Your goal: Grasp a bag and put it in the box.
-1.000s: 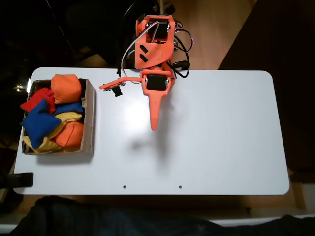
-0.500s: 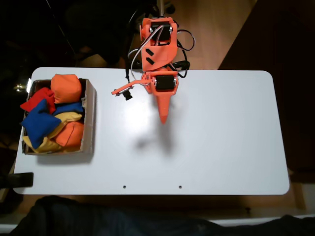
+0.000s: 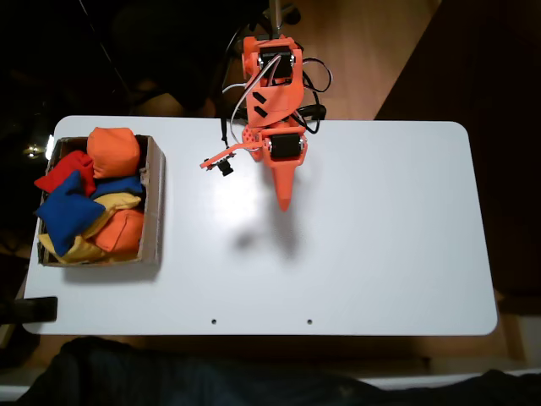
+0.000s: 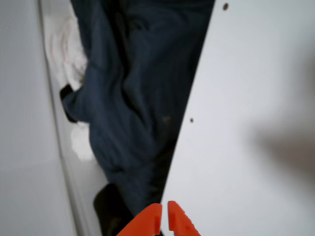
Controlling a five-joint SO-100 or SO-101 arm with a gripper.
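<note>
The royal-blue bag [image 3: 66, 211] lies on top of the pile inside the brown cardboard box [image 3: 155, 194] at the table's left end in the fixed view. A second blue patch [image 3: 120, 185] shows beneath it. My orange gripper [image 3: 284, 203] hangs over the bare middle of the white table [image 3: 380, 237], far to the right of the box, pointing toward the front edge. Its fingertips [image 4: 153, 220] sit almost together in the wrist view, where the gripper [image 4: 164, 217] is shut with nothing between the fingers.
The box also holds orange [image 3: 112, 150], red [image 3: 66, 167] and yellow [image 3: 84, 247] beanbags. Dark blue cloth [image 4: 133, 98] lies beyond the table's front edge. A small black object [image 3: 34, 309] sits at the front left corner.
The arm has swung to the right and pulled back toward its base, so the gripper tip sits further right and nearer the rear. The box and bags have not moved.
</note>
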